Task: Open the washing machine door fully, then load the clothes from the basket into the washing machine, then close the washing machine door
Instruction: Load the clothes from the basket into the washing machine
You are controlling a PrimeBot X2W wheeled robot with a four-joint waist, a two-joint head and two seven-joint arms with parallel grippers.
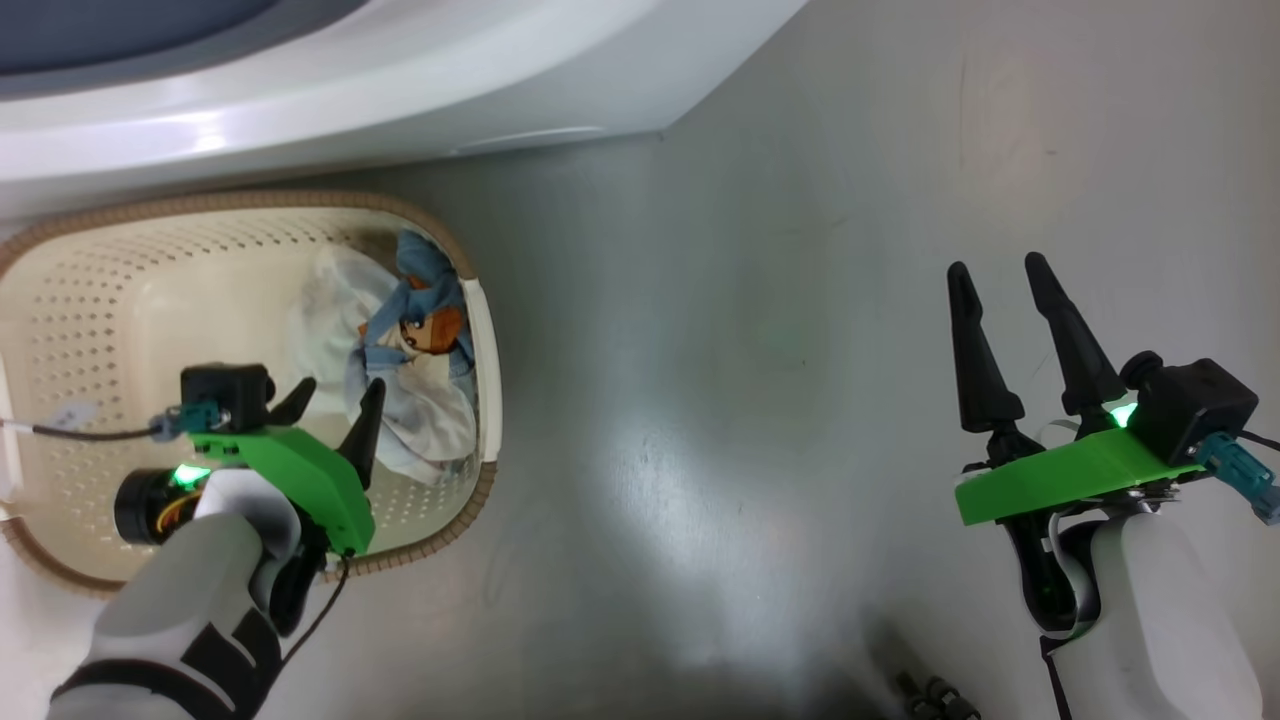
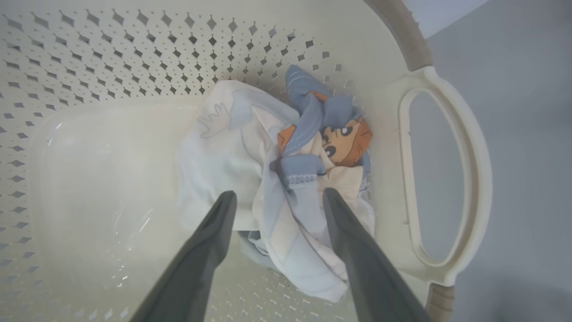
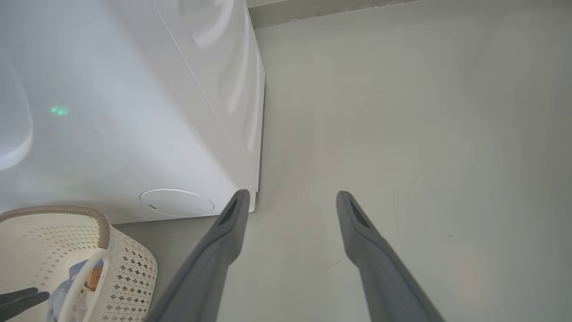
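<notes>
The left pincer point(image 2: 279, 194) hangs released inside the basket point(image 1: 110, 300), fingers point(image 2: 210, 241) spread over the clothes point(image 2: 232, 152) bunched near its handle point(image 2: 480, 179), likely lined up for a grab. The right pincer point(image 1: 997, 268) hovers released over the floor point(image 1: 750, 400) beside the washing machine point(image 1: 400, 90), out of the way.

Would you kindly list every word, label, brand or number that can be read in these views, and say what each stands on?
None can be read.
The clothes carry a cartoon face patch, a picture without lettering.
The small white tag on the dark cable is too blurred to read.
The washing machine shows no legible marking.
</notes>
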